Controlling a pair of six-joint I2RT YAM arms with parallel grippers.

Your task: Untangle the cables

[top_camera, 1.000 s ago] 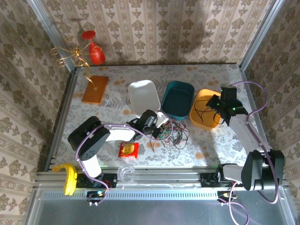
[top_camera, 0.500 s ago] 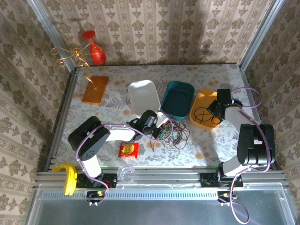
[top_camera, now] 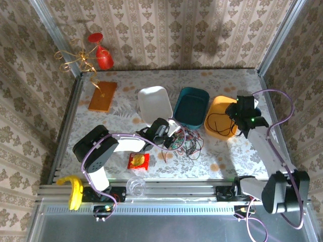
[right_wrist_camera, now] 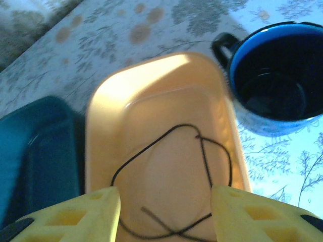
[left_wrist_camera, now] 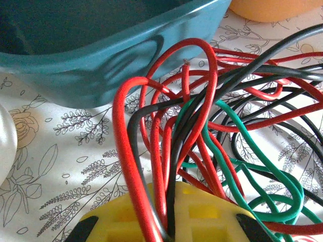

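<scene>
- Leftward, on the floral table point(top_camera: 116, 116): left gripper point(left_wrist_camera: 166, 224), jaws clamped on the tangled cables point(left_wrist_camera: 202, 116), red and black strands rising out from between the yellow pads point(left_wrist_camera: 212, 217).
- Just beyond, spread over the cloth beside the teal tub point(left_wrist_camera: 101, 55): rest of that bundle, loops crossing one another.
- Further right: orange tub point(right_wrist_camera: 161, 101), one loose black cable point(right_wrist_camera: 198, 137) curled inside on its floor, apart from the main tangle.
- Above that tub's near end: right gripper point(right_wrist_camera: 164, 214), jaws standing apart.
- Rightmost: blue mug point(right_wrist_camera: 272, 85), just beside the orange tub's rim.
</scene>
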